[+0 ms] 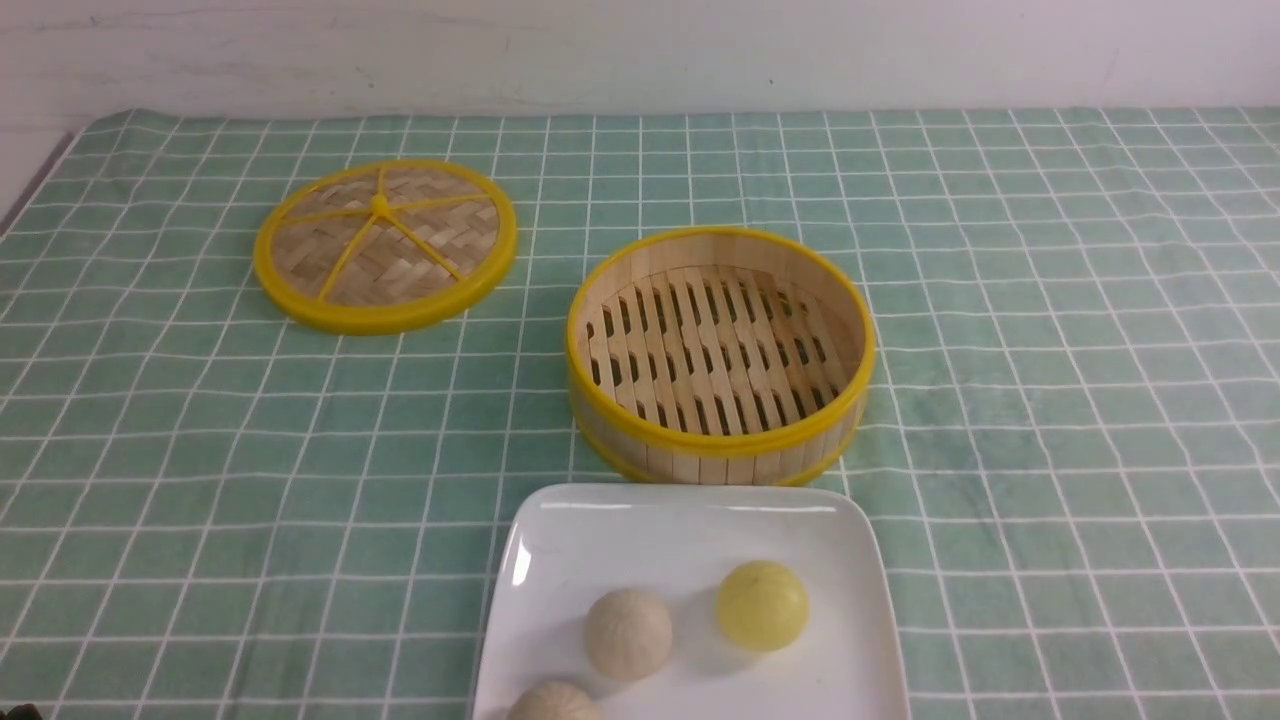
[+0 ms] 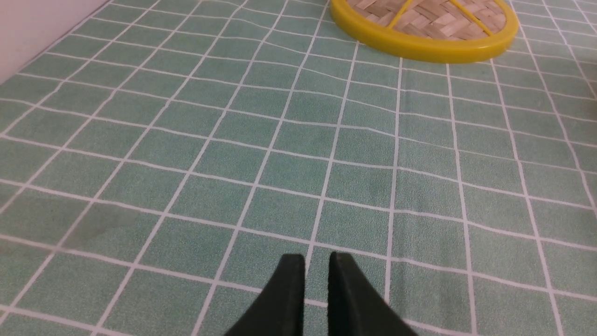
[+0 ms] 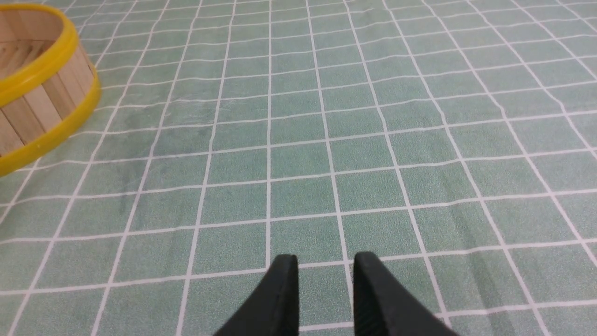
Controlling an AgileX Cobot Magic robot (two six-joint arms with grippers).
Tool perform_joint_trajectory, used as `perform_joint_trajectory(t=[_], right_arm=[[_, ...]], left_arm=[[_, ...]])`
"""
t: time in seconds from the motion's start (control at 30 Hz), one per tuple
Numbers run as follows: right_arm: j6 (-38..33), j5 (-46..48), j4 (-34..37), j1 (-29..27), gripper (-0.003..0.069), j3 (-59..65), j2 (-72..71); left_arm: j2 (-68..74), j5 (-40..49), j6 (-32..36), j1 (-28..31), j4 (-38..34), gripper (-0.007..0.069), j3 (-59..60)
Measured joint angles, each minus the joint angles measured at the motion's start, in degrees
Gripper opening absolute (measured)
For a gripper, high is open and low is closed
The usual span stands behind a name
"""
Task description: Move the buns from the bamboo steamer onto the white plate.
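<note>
Front view: the bamboo steamer (image 1: 720, 355) sits mid-table on the green checked cloth (image 1: 1050, 380), its slatted floor bare. Just near of it lies the white plate (image 1: 690, 530), carrying all three buns: the yellow bun (image 1: 761, 604) toward the right, one off-white bun (image 1: 628, 632) left of it, and a second off-white bun (image 1: 553, 702) at the near edge, partly cut off by the frame. The woven lid (image 1: 385, 245) lies flat, far left, well apart from the steamer. Neither arm shows here. Left wrist view: the left gripper (image 2: 317, 275) hangs over bare cloth, fingertips a narrow slit apart, nothing between them; the lid's rim shows beyond. Right wrist view: the right gripper (image 3: 325, 275) is likewise over bare cloth, jaws somewhat wider apart than the left's, holding nothing; the steamer wall shows off to one side. Judgement: the transfer step looks finished, since no bun is left in the steamer. The step in hand appears to be parking the arms clear. The next move calls only for keeping both grippers away from the plate so the buns do not roll.
</note>
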Motion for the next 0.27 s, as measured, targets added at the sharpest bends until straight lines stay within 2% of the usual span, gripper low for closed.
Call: perform_joint_trajectory(t=[0.27], right_arm=[[0.0,0.0,0.0,0.0,0.0198,0.0,0.0]], left_arm=[[0.0,0.0,0.0,0.0,0.0,0.0116,0.0]])
